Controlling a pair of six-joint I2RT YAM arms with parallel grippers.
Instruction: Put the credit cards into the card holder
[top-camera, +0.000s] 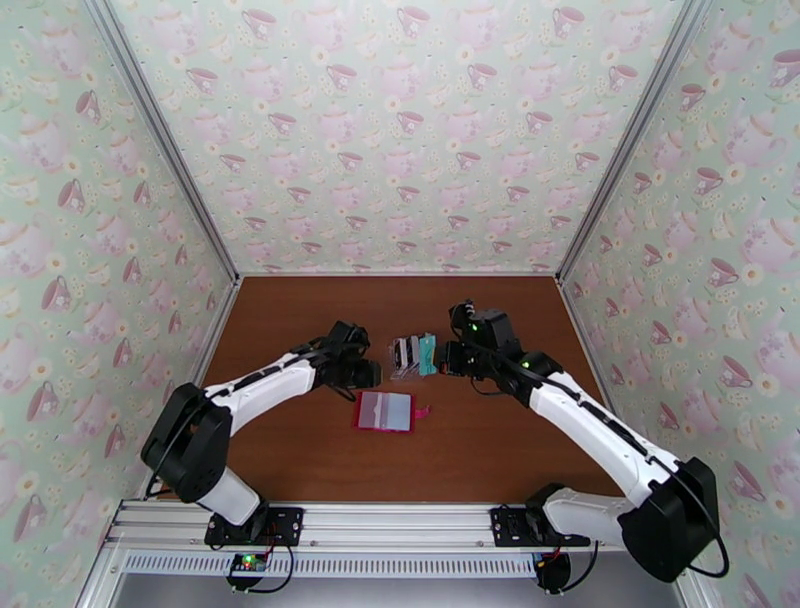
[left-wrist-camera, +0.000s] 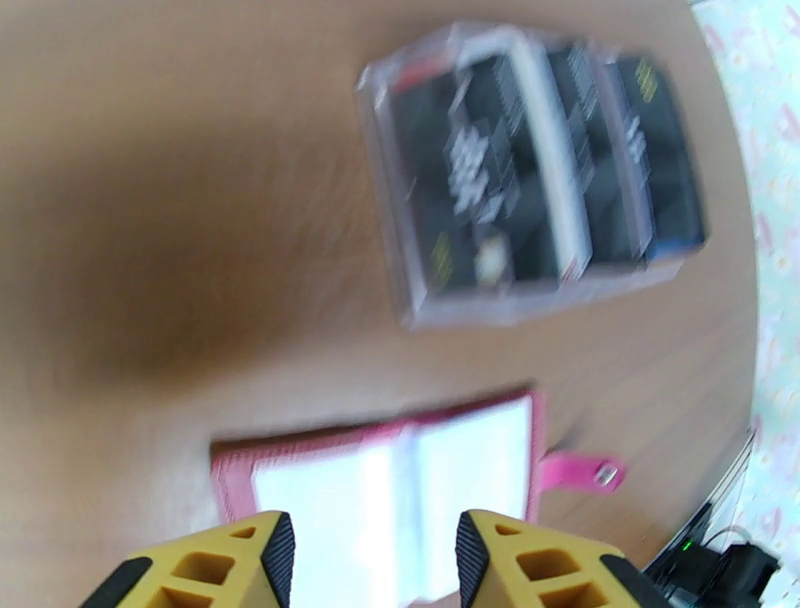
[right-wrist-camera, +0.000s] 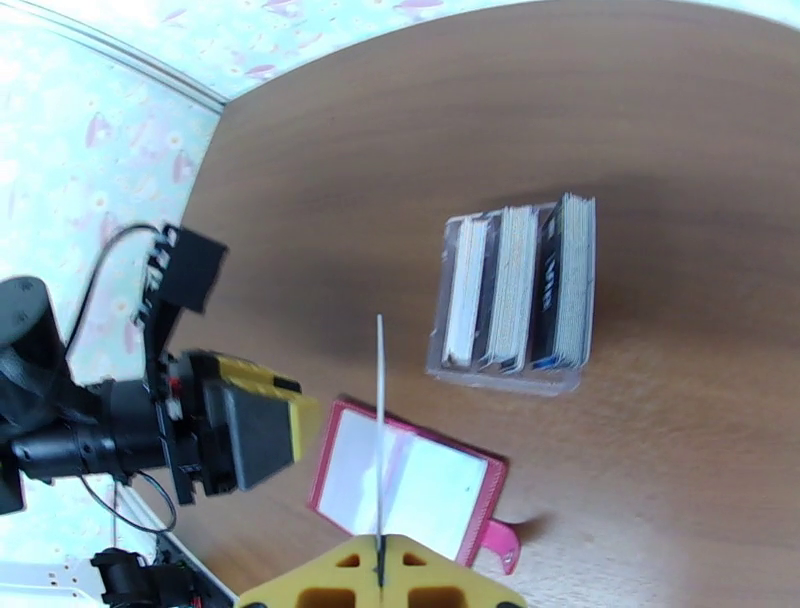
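The card holder (top-camera: 385, 411) is a red wallet lying open on the brown table, pale pockets up and snap tab pointing right. My right gripper (top-camera: 441, 357) is shut on a teal credit card (top-camera: 428, 353) and holds it just right of the clear stand. In the right wrist view that card (right-wrist-camera: 380, 420) shows edge-on, rising from my shut gripper (right-wrist-camera: 380, 562) above the wallet (right-wrist-camera: 410, 485). My left gripper (top-camera: 369, 375) hovers by the wallet's upper left. Its yellow fingers (left-wrist-camera: 250, 560) stand apart with nothing between them, over the wallet (left-wrist-camera: 400, 480).
A clear plastic slotted stand (top-camera: 405, 357) with several black and white cards stands just behind the wallet, between the two grippers; it shows blurred in the left wrist view (left-wrist-camera: 530, 170) and sharper in the right wrist view (right-wrist-camera: 515, 295). Patterned walls enclose the table on three sides.
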